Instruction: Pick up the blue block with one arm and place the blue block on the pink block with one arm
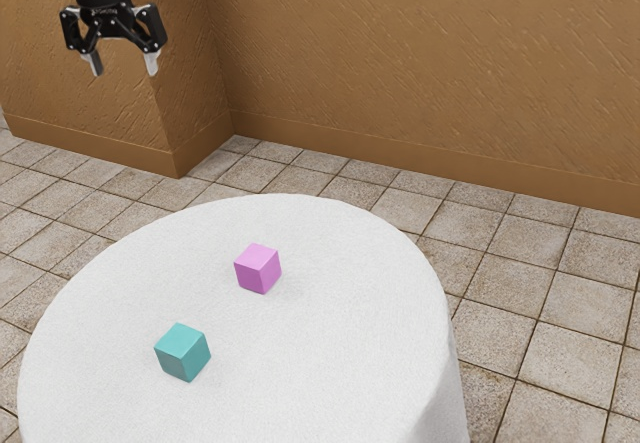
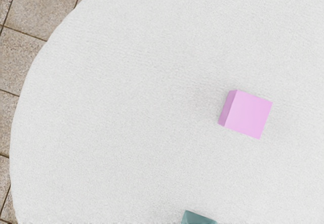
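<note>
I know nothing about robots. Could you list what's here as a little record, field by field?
table: round, white
blue block: resting on the table, nothing touching it
pink block: on the table, apart from the blue block, nothing on top
gripper: open, empty, high above the table
floor: beige tiles
stacking: not yet done

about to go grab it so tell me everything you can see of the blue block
The blue block is a small teal cube with plain matte faces and sharp edges. It sits flat on the white round table, one corner turned toward the exterior camera. Only the table touches it: the pink block stands apart from it, and the open gripper hangs high up, empty.
</note>
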Available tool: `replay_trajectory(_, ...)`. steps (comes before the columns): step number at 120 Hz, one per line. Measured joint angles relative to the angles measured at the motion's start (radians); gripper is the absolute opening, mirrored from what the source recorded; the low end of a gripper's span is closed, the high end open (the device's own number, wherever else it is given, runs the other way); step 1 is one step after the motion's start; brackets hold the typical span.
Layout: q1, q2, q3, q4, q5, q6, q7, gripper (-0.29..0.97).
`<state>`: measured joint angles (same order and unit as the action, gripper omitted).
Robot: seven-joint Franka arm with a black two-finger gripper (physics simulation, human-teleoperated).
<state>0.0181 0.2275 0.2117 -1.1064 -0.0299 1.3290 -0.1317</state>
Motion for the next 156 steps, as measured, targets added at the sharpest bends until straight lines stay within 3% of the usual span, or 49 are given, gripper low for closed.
replay_trajectory(14, 0.000, -0.005, 0.002, 0.006, -0.004, -0.006, -0.014, 0.68)
replay_trajectory(25, 0.004, -0.072, 0.005, 0.128, -0.017, -0.006, -0.025, 0.68)
replay_trajectory(38, -0.004, -0.123, -0.028, 0.165, -0.021, 0.001, -0.036, 0.68)
replay_trajectory(71, -0.004, -0.102, -0.065, 0.086, -0.021, 0.047, -0.062, 0.68)
replay_trajectory(156, 0.000, -0.045, -0.054, 0.018, -0.001, 0.074, -0.096, 0.68)
